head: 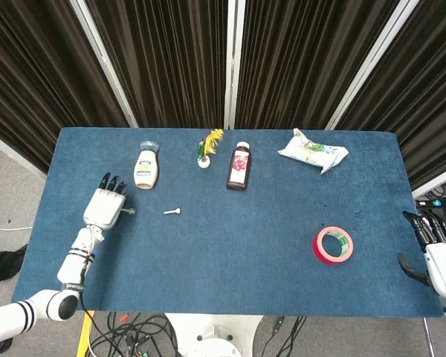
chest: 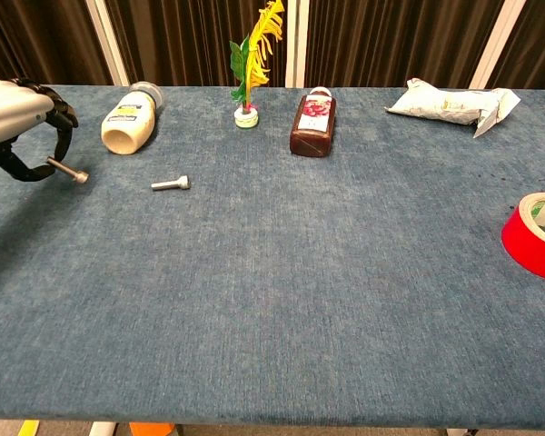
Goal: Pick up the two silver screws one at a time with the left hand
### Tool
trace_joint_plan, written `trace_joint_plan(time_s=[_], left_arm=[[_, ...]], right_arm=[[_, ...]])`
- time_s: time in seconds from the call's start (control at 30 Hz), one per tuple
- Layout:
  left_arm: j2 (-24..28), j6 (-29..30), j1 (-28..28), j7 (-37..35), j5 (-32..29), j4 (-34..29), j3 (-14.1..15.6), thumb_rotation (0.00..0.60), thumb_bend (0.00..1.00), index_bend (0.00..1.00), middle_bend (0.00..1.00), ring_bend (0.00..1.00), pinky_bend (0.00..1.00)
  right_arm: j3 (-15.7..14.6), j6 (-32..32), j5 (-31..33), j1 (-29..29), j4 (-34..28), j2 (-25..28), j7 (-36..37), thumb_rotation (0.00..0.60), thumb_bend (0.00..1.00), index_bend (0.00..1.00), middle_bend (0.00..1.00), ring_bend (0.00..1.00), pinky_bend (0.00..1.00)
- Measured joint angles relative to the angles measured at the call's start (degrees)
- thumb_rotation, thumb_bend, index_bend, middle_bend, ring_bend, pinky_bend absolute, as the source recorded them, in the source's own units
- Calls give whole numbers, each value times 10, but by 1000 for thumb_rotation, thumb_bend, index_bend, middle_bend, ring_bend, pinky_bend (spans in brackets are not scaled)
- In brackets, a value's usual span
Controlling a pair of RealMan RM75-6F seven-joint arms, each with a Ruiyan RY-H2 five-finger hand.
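My left hand (head: 106, 207) (chest: 18, 116) hovers over the table's left side and pinches one silver screw (chest: 66, 170) (head: 126, 212) between thumb and finger, its head pointing right. The second silver screw (head: 172, 212) (chest: 171, 183) lies flat on the blue cloth, to the right of that hand and apart from it. My right hand (head: 433, 249) hangs off the table's right edge with fingers apart and nothing in it; the chest view does not show it.
A cream bottle (head: 145, 167) (chest: 130, 118) lies behind the left hand. A yellow-green flower toy (head: 207, 147), a dark brown bottle (head: 238, 166) and a white packet (head: 312, 152) line the back. A red tape roll (head: 334, 245) (chest: 537, 233) sits at the right.
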Motion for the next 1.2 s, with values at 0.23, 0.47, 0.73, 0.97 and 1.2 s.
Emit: trace_joint_plan(time_s=[0.23,0.47,0.73,0.97,1.2], left_arm=[[18,-10,-21,93,-12,-8,19,600,441,553,198,61,15],[25,-7,-42,181,-35,-24,31,600,440,553,198,61,14],[16,-5,-61,247,-71,-26,46,600,438,540,196,53,14],[9,-3,-68,252,-86,-25,56,600,430,491,193,51,14],[13,7,-69,254,-96,-39,59,600,409,384,184,35,14]], right_arm=[[0,0,2,-2,1,0,1,600,274,59,138,0,36],[0,-3,2,-2,1,0,1,600,275,59,141,0,36],[0,-3,5,-4,2,-1,3,600,275,59,142,0,36],[1,-4,5,-4,5,-2,5,600,275,59,144,0,36],[1,-6,6,-4,6,-3,6,600,275,59,150,0,36]])
